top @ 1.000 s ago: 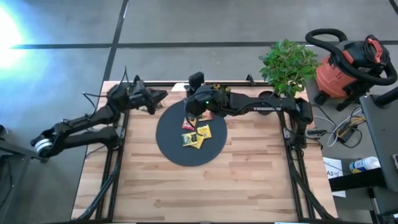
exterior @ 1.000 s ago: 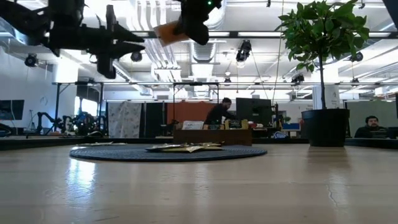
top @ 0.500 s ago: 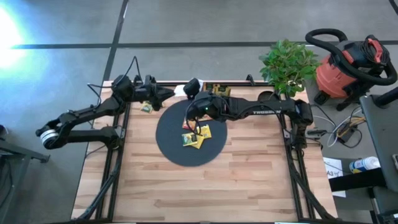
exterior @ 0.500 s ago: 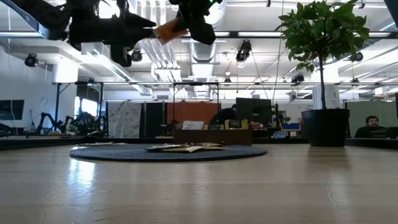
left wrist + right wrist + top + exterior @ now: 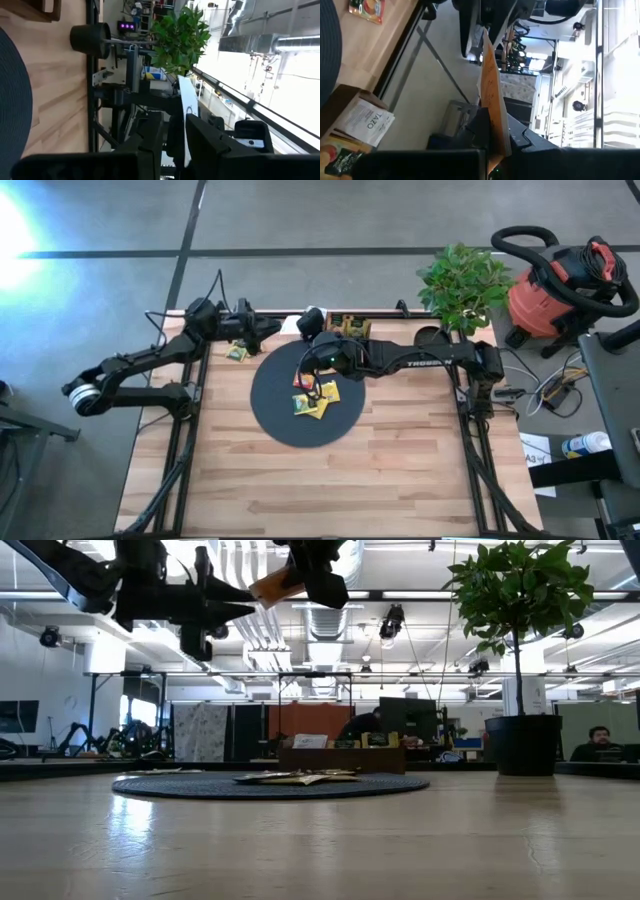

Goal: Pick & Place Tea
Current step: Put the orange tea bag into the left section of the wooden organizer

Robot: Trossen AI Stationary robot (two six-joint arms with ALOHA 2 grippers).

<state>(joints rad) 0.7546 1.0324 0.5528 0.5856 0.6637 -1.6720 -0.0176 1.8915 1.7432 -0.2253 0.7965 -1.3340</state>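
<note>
Both arms raised — right pincer (image 5: 492, 137) pinches orange packet (image 5: 492, 85).

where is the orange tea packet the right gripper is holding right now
In the low view, the orange tea packet hangs high above the black disc, pinched in the right gripper, close to the left gripper.

Bright overhead ceiling lights (image 5: 250, 580), white glare at floor (image 5: 15, 230), backlit silhouetted arms.

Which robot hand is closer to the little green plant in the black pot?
The right hand, above the black round mat's far edge, is closer to the plant. The left hand is farther away.
</note>
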